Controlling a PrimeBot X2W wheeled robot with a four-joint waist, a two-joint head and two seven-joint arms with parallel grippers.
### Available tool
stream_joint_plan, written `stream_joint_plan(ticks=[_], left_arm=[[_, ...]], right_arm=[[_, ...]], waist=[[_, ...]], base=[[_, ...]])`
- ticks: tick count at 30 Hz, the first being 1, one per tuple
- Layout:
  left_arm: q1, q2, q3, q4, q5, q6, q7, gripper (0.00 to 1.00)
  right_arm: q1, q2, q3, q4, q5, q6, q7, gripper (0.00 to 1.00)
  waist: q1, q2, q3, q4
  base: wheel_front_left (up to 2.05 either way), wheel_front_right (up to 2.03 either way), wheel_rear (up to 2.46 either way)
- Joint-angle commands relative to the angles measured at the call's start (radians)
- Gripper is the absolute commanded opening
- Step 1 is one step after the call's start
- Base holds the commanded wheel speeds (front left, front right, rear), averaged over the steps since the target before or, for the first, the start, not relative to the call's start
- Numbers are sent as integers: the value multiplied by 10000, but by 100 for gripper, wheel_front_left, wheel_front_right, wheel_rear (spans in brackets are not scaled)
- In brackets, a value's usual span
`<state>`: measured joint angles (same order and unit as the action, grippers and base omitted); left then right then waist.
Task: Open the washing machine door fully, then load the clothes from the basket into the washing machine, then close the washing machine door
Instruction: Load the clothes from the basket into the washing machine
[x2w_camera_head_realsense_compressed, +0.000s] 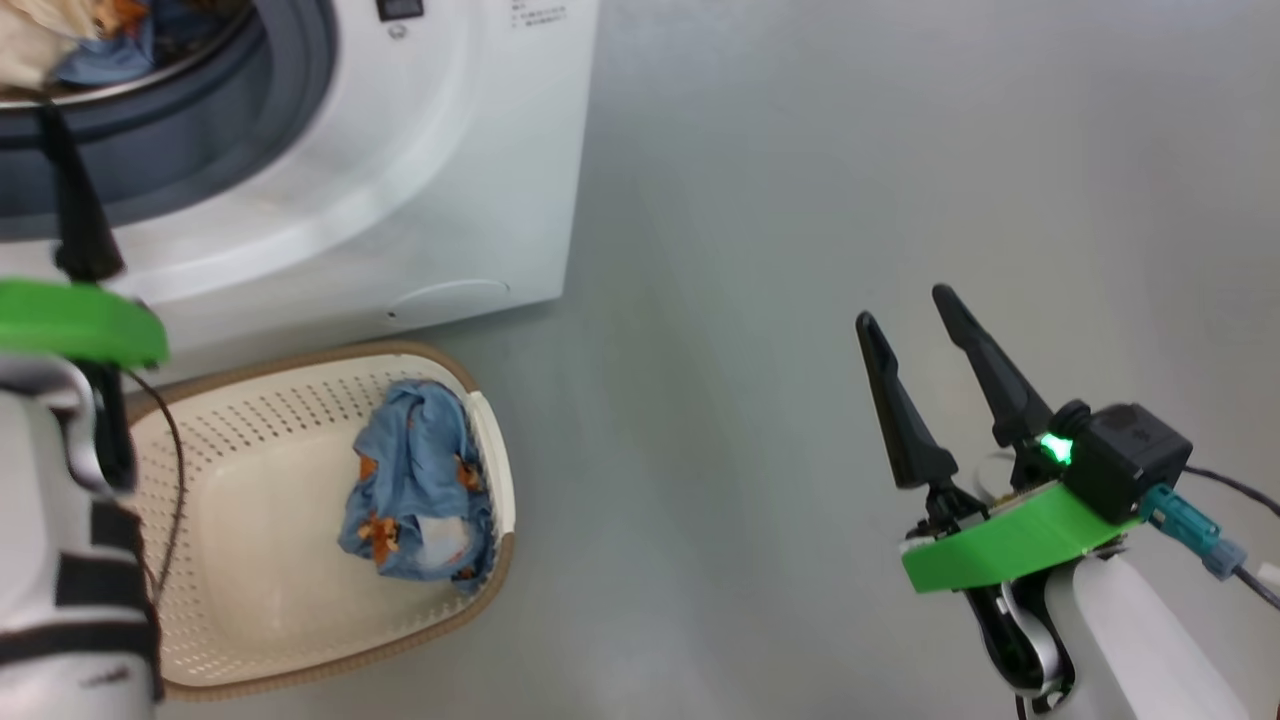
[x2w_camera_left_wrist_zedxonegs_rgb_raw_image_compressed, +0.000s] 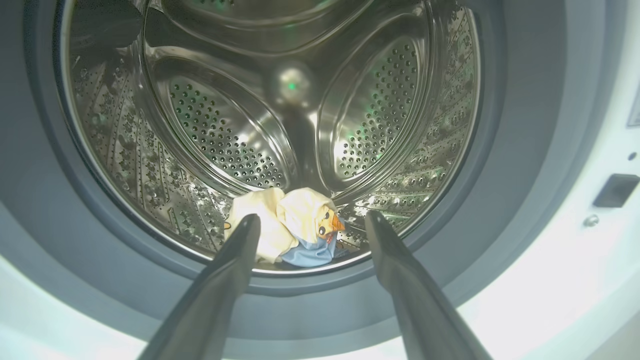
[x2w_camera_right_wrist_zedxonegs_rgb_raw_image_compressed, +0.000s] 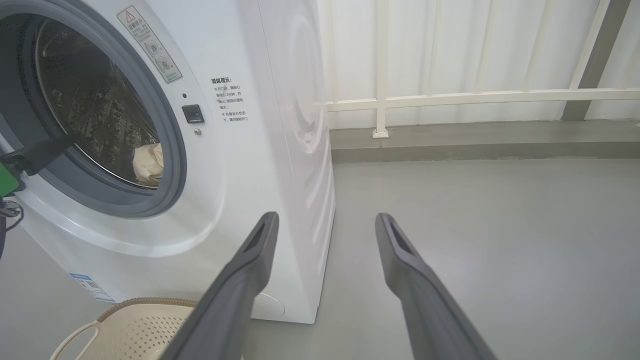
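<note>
The white washing machine (x2w_camera_head_realsense_compressed: 480, 150) stands at the upper left, its round opening uncovered; the washing machine door is out of view. My left gripper (x2w_camera_left_wrist_zedxonegs_rgb_raw_image_compressed: 312, 217) is open at the mouth of the steel drum (x2w_camera_left_wrist_zedxonegs_rgb_raw_image_compressed: 225, 130), just in front of the grey rubber ring. A bundle of cream and light blue clothes (x2w_camera_left_wrist_zedxonegs_rgb_raw_image_compressed: 292, 227) lies on the drum floor beyond its fingertips, untouched. The cream basket (x2w_camera_head_realsense_compressed: 250, 560) sits on the floor before the machine, with one blue printed piece of clothes (x2w_camera_head_realsense_compressed: 420, 480) by its right wall. My right gripper (x2w_camera_head_realsense_compressed: 903, 306) hangs open and empty over bare floor at the right.
Grey floor (x2w_camera_head_realsense_compressed: 800, 200) stretches to the right of the machine. A white railing (x2w_camera_right_wrist_zedxonegs_rgb_raw_image_compressed: 450, 97) and pale wall panels close the far side. The round flap (x2w_camera_head_realsense_compressed: 450, 298) sits low on the machine front, just above the basket rim.
</note>
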<state>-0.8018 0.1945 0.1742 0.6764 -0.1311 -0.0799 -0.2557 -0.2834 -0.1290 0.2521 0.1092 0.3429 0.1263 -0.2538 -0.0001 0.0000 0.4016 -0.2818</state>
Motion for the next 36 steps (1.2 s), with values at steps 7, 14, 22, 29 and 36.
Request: stream_joint_plan(ticks=[7,14,22,29,36], left_arm=[[1491,-78,444,-1008,297,-99,-60,100],[2868,-423,652,-1680,482,-185,-60,100],[4260,-808,800,-2358,571,-270,-60,100],[5430,-1036,833,-2933,564,-358,-61,100],[6657,-1159,820,-3465,627,-409,-61,100]], right_arm=[[597,-250,-1,-56,52,44,-80,100],[1107,-431,-76,51,98,44,-80,100],[1687,-572,-220,109,162,44,-80,100],[2164,-689,-371,153,203,44,-80,100],[2642,-807,-554,89,234,44,-80,100]], waist=[[1,0,-903,441],[1,0,-1654,645],[1,0,-2375,926],[1,0,-3029,1105],[1,0,-3506,1235]], base=[[0,0,0],[0,0,0],[0,0,0],[0,0,0],[0,0,0]])
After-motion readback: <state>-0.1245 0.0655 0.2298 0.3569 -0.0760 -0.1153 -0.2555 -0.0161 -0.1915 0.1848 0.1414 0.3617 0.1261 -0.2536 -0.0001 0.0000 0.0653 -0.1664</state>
